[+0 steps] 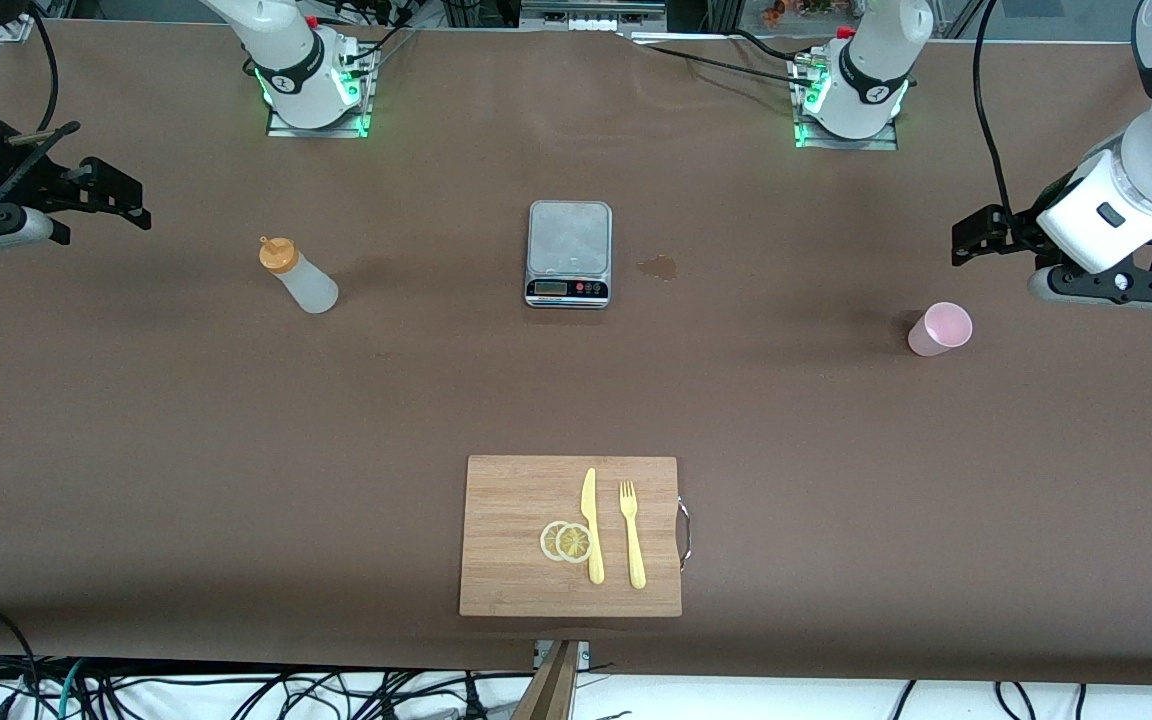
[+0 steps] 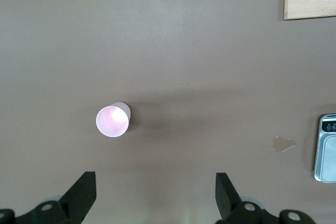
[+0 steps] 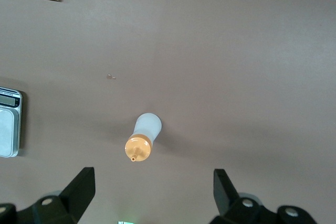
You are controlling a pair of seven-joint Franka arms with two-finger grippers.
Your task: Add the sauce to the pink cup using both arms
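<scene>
Bamboo cutting board (image 1: 516,540) lies nearest the camera at six o'clock. Both black grippers hover wide open and empty: right gripper (image 3: 152,190) over the upright translucent orange-capped sauce bottle (image 1: 298,277) at nine o'clock, left gripper (image 2: 156,192) over the upright pale pink plastic cup (image 1: 939,329) at three o'clock. Nothing grasped yet; next, each likely descends.

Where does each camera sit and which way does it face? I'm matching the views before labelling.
Front view: high across the table, facing both bases; left gripper and right gripper hang open above the table's ends.
Left wrist view: on the left wrist, looking down at the pink cup; own open fingers show.
Right wrist view: looking down at the sauce bottle; own open fingers show.
Shared: scale, cutting board appear in all views.
</scene>
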